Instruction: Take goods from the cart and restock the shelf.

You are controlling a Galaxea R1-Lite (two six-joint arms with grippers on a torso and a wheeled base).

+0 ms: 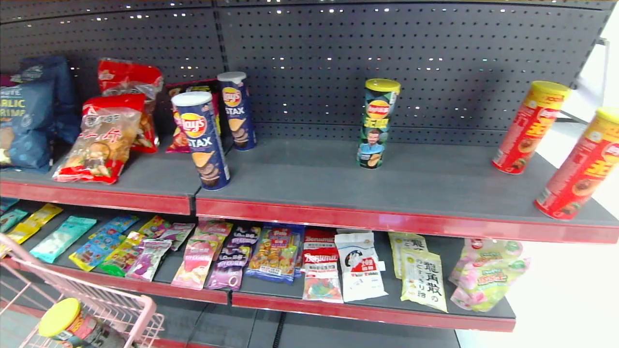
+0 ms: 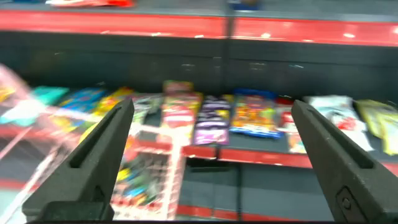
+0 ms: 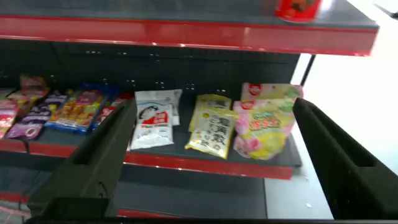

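- Yellow-lidded snack can [image 1: 67,324] lies inside the pink wire cart [image 1: 145,314], at the lower left corner of the head view, below the shelves.
- Upper grey shelf board with red front edge [image 1: 314,188] carries two dark blue crisp tubes [image 1: 203,140] standing upright left of centre, one near the edge and one farther back.
- One dark green tube with a yellow lid [image 1: 377,123] stands mid-shelf. Two red tubes with yellow lids [image 1: 529,128] stand at the right end.
- Red snack bags [image 1: 99,145] and blue bags [image 1: 24,125] sit at the left end.
- Lower shelf [image 1: 367,314] holds rows of flat sachets and pouches.
- Left gripper [image 2: 211,106]: fingers spread wide, nothing between them, facing the lower shelf.
- Right gripper [image 3: 214,102]: fingers likewise spread and unloaded, facing the white pouch [image 3: 152,118] on the lower shelf.
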